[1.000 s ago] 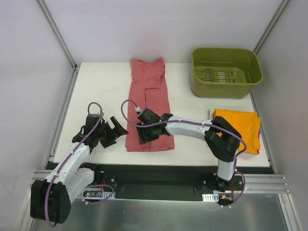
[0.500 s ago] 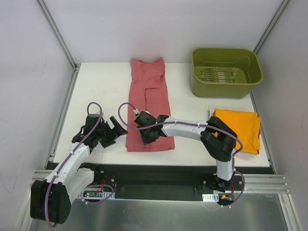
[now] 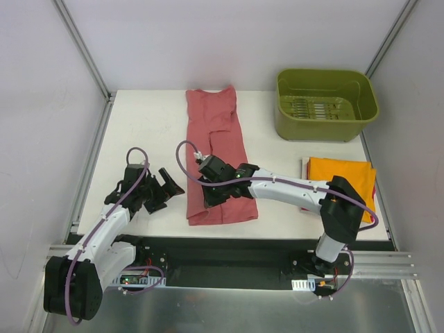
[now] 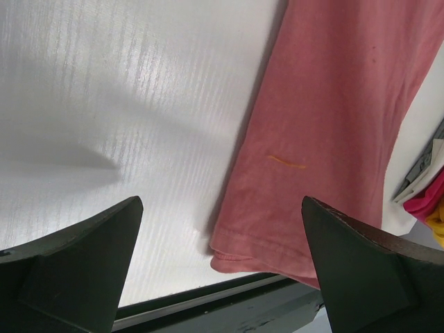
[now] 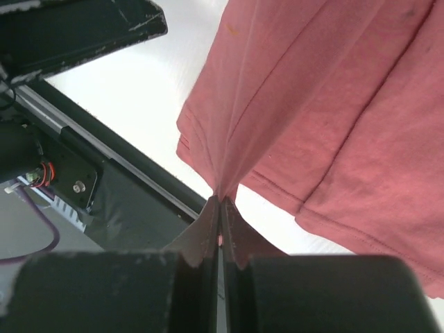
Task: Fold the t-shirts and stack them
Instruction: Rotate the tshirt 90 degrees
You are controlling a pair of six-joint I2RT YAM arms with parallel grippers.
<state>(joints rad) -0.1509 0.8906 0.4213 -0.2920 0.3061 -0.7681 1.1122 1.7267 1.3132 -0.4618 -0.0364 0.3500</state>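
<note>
The salmon t-shirt lies as a long strip down the middle of the white table. My right gripper is shut on the near part of its cloth and lifts a pinch of it. My left gripper is open and empty, just left of the shirt's near left corner. The bright orange t-shirt lies folded at the right, on top of the magenta-pink one, of which only an edge shows.
A green tub stands at the back right. The table's near edge with its black rail runs right below the salmon shirt's hem. Grey walls close both sides.
My right gripper has shut on the shirt's near cloth and lifted it; the shirt has shifted slightly, its hem now nearer the table's edge. The left arm has not moved.
</note>
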